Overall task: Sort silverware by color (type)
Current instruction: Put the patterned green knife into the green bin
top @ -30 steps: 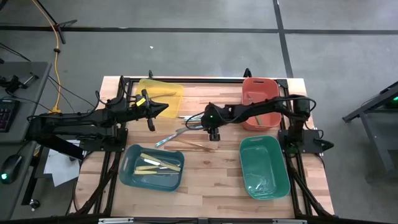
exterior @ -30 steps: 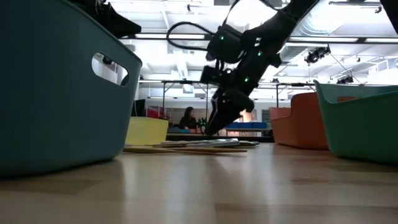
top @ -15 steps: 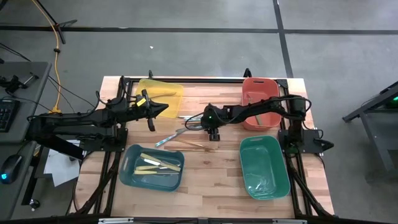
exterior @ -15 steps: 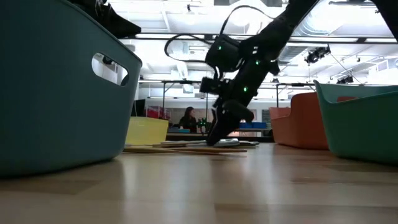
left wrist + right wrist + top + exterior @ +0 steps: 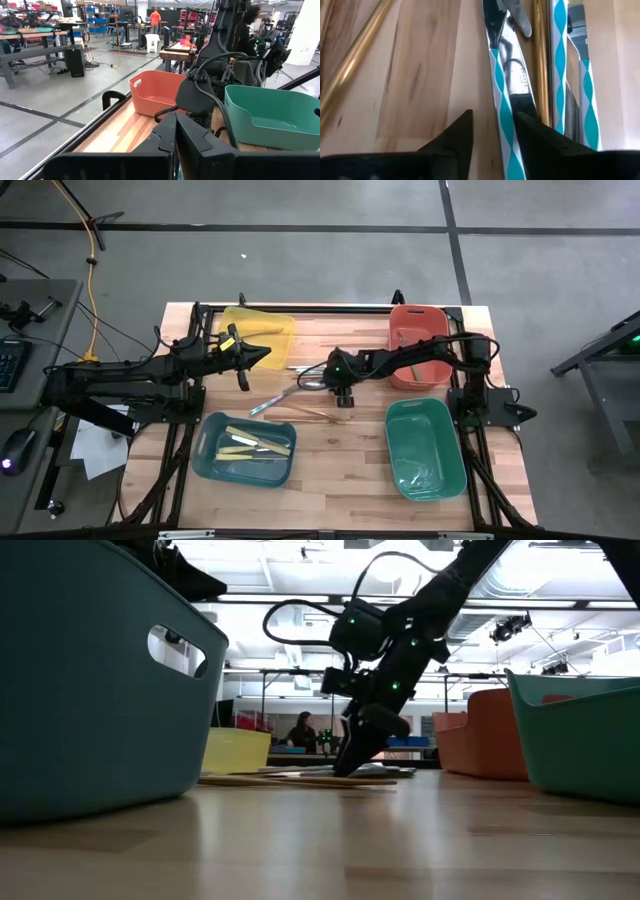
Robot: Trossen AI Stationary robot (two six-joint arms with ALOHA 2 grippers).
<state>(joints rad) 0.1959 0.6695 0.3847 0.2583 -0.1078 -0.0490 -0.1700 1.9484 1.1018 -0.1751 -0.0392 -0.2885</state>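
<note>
At the middle of the wooden tabletop [image 5: 330, 480], the right gripper [image 5: 343, 396] reached down among a loose pile of silverware [image 5: 300, 395], its tips at the surface in the low view. Its wrist camera showed the two dark fingers [image 5: 455, 137] parted on either side of a teal-striped utensil handle [image 5: 503, 107], with a narrow gap on the left side only; whether they had yet pinched it could not be told. Beside that handle lay another teal-striped piece [image 5: 559, 65], shiny silver pieces and a gold-tan handle [image 5: 539, 60], with a second gold-tan handle [image 5: 350, 75] slanting away across the wood.

From above, the pile sat at the table's centre, a silver piece [image 5: 272, 402] angling out toward 8 o'clock and gold-tan pieces [image 5: 318, 414] lying just at 6 o'clock of the gripper. Cream-yellow utensils [image 5: 255, 443] rested in the blue bin [image 5: 212, 463] at 7 o'clock. The green bin [image 5: 400, 470] stood at 5 o'clock, the red bin [image 5: 436, 320] at 2 o'clock and the yellow bin [image 5: 280, 330] at 11 o'clock.

The left gripper [image 5: 262, 352] waited clenched at 10 o'clock, above the tabletop beside the yellow bin, grasping nothing visible. Beyond the table, a person [image 5: 302, 730] sat in the workshop behind.
</note>
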